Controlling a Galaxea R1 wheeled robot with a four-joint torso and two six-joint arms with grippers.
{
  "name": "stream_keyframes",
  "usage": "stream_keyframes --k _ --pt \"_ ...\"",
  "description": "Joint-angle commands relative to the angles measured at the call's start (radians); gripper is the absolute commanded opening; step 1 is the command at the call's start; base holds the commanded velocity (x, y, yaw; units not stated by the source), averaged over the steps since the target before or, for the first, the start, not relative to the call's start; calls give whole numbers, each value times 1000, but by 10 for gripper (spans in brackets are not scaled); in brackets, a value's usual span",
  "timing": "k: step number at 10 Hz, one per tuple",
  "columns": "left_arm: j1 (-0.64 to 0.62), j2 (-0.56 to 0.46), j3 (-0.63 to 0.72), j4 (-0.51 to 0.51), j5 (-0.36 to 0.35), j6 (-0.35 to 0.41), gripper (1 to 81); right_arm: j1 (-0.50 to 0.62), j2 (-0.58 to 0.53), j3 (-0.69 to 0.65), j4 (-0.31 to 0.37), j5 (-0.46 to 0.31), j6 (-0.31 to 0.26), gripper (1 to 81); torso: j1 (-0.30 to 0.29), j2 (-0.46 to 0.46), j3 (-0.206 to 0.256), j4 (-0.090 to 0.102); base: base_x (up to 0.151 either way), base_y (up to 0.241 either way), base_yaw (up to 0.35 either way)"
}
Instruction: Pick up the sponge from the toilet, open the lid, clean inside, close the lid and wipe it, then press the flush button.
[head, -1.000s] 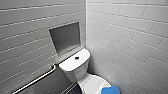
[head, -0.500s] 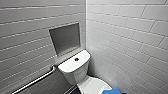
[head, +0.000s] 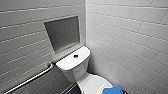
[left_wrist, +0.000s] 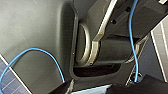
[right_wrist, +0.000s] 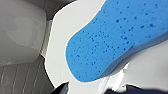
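Note:
The white toilet (head: 73, 62) stands in a tiled corner, with a dark round flush button (head: 75, 56) on its tank top. Below the tank, the glossy lid (head: 92, 85) is down. The blue sponge (head: 112, 90) lies on the lid at the bottom edge of the head view. The right wrist camera looks down on the porous sponge (right_wrist: 117, 42) resting on the lid (right_wrist: 62, 32), close in front of my right gripper (right_wrist: 100, 89), whose dark tips stand apart and open. My left gripper (left_wrist: 105, 88) is open beside the robot's own dark body.
A steel grab bar (head: 30, 80) runs along the left wall, below a recessed grey niche (head: 63, 33). The tiled right wall (head: 130, 37) stands close to the toilet. Grey floor tiles (right_wrist: 20, 77) show beside the bowl.

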Motion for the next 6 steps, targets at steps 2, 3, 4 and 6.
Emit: stream_keyframes --k 2,3,4,6 --pt "16 -4 13 5 71 4 811 115 5 -75 10 -24 169 811 86 -134 -2 0 0 0 0" --pt "16 -5 13 2 71 4 811 111 31 -114 10 -25 195 811 109 -171 -2 0 0 0 0" --pt "16 -8 13 2 71 4 811 111 51 -140 13 -25 212 811 68 -110 -2 0 0 0 0" --pt "11 -11 13 -2 73 -1 811 123 92 -169 11 -39 249 811 104 -168 -2 0 0 0 0"
